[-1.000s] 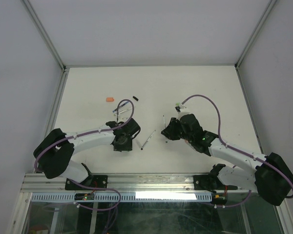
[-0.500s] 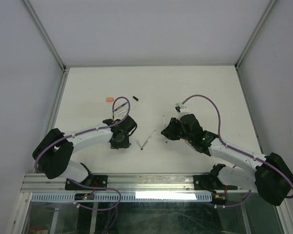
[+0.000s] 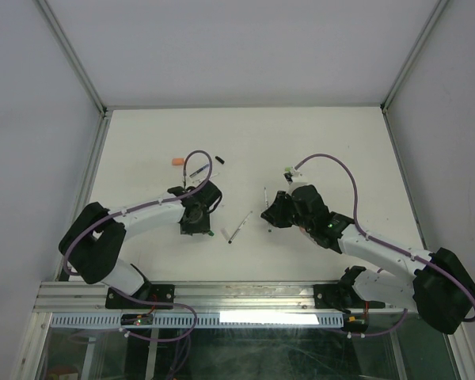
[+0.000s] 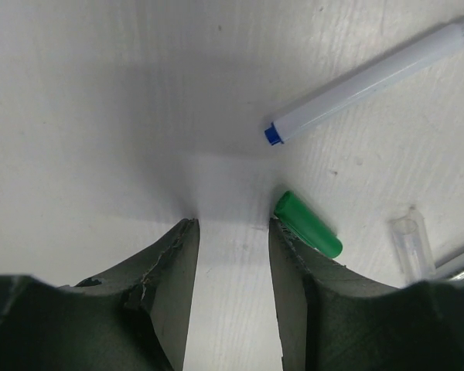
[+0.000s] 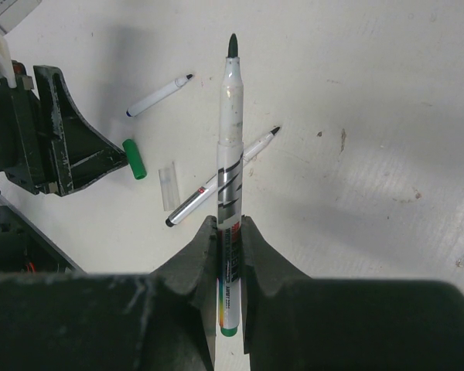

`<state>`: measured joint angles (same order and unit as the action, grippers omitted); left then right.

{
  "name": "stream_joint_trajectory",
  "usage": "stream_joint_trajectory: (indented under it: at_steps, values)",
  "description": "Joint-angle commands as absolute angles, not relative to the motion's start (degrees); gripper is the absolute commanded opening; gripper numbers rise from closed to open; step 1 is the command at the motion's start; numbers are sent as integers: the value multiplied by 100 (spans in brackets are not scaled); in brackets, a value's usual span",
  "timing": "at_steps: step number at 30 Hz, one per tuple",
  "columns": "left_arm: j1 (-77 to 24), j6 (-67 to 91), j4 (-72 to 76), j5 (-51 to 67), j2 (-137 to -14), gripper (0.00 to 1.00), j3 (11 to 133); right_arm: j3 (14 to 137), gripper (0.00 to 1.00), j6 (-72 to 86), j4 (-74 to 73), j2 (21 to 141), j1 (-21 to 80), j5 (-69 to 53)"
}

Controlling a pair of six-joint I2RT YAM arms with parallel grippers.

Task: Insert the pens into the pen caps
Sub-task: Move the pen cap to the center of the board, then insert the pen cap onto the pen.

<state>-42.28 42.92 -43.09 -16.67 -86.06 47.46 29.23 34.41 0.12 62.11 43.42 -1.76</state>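
Note:
My right gripper (image 5: 230, 228) is shut on a white pen (image 5: 230, 116) with a dark green tip, held above the table and pointing away from the wrist. My left gripper (image 4: 232, 228) is open and close over the table, with only bare table between its fingers. A green pen cap (image 4: 308, 224) lies just outside its right finger. A white pen (image 4: 371, 77) with a blue end lies beyond, and a clear cap (image 4: 412, 246) to the right. In the top view the left gripper (image 3: 196, 222) points down at the table and the right gripper (image 3: 271, 212) points left toward it, with a loose pen (image 3: 239, 227) between them.
An orange cap (image 3: 176, 162) and a black cap (image 3: 219, 158) lie farther back on the white table (image 3: 324, 134). A silver pen (image 5: 220, 178) lies under the held pen. Walls enclose the table on the left, right and back.
My left gripper has moved a little away from the near edge, staying open. The right arm and its pen have not moved.

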Motion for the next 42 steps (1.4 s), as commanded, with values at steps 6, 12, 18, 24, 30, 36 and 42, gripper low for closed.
stream_joint_trajectory:
  at_steps: [6, 12, 18, 24, 30, 36, 42]
  values:
    - [-4180, 4009, -3916, -1842, -8950, 42, 5220, 2975, 0, 3441, 137, 5977, 4324, -79]
    - [-4169, 4107, -4212, -2115, -8622, 41, 5310, 2959, 0, 3445, 138, 5941, 4324, -45]
    - [-4178, 4152, -4217, -1846, -8419, 43, 5615, 2971, 0, 3432, 166, 6002, 4324, -74]
    - [-4232, 4139, -4056, -1597, -8659, 44, 5634, 2989, 0, 3430, 191, 6023, 4325, -105]
    - [-4286, 4183, -3897, -1452, -8824, 45, 5594, 2946, 0, 3410, 144, 5964, 4325, -62]
    - [-4359, 4201, -3843, -1399, -8987, 45, 5585, 2945, 0, 3419, 155, 5959, 4332, -78]
    - [-4394, 4227, -3841, -1398, -9116, 44, 5482, 2909, 0, 3419, 151, 5926, 4324, -68]
